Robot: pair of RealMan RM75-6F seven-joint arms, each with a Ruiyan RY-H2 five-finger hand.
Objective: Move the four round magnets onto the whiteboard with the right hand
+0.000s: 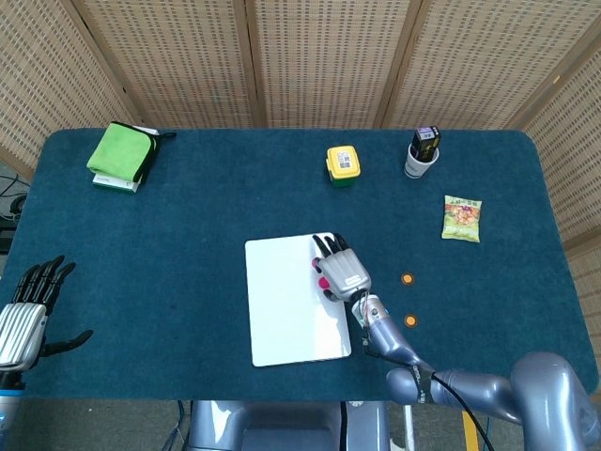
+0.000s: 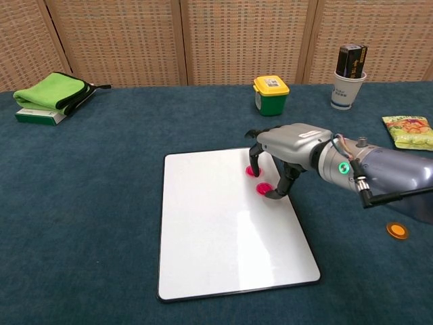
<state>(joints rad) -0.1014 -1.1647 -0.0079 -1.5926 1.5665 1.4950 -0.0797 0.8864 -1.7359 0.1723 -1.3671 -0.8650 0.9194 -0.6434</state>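
Observation:
The whiteboard (image 1: pixel 291 310) (image 2: pixel 223 244) lies flat near the table's front middle. Two pink round magnets (image 2: pixel 252 171) (image 2: pixel 264 187) rest on its far right corner, seen too in the head view as pink magnets (image 1: pixel 321 282). My right hand (image 1: pixel 340 270) (image 2: pixel 289 144) hovers over them with fingers spread and arched down, its thumb tip beside the nearer magnet, holding nothing. Two orange round magnets (image 1: pixel 407 278) (image 1: pixel 409 320) lie on the cloth to the board's right; one orange magnet (image 2: pixel 397 231) shows in the chest view. My left hand (image 1: pixel 28 310) hangs off the table's left front, fingers apart.
A folded green cloth (image 1: pixel 122 155) (image 2: pixel 51 95) sits on a book at the far left. At the back stand a yellow box (image 1: pixel 343 164) (image 2: pixel 270 93) and a paper cup (image 1: pixel 423 155) (image 2: pixel 347 81) holding a dark item. A snack packet (image 1: pixel 462 218) (image 2: pixel 409 130) lies far right.

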